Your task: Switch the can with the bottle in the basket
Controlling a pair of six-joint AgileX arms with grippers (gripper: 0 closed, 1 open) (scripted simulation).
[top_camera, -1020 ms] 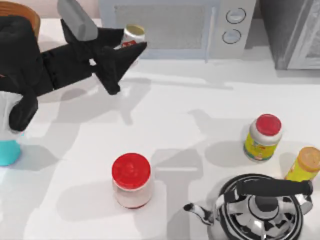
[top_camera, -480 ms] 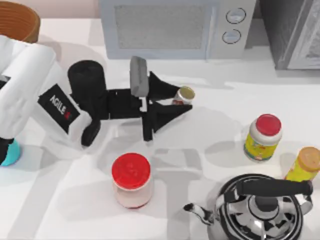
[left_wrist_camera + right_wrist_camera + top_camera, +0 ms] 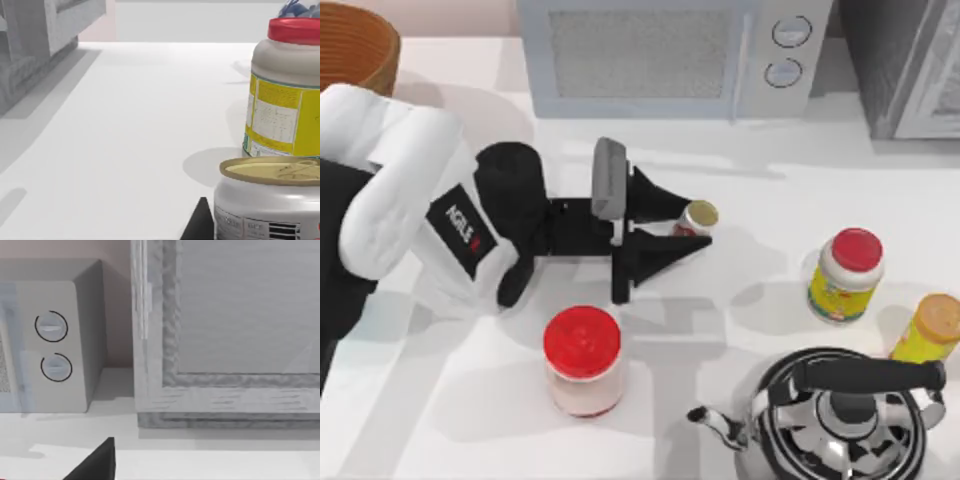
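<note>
Since half a second ago, the left gripper (image 3: 688, 228) has been carried slightly rightward over mid-table, its fingers pinched on the can (image 3: 697, 218). To its right stands the yellow-label jar (image 3: 844, 273), with the red-lidded pale jar (image 3: 583, 360) nearer and the microwave (image 3: 665, 55) beyond. The basket (image 3: 358, 42) sits at the far left corner.

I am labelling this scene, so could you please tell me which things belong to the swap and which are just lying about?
Job in hand:
- can, between the left tool fingers
- basket, top-left corner

Lying about:
- big red-lidded jar
- yellow-label jar
- orange-topped container
- kettle
- microwave
</note>
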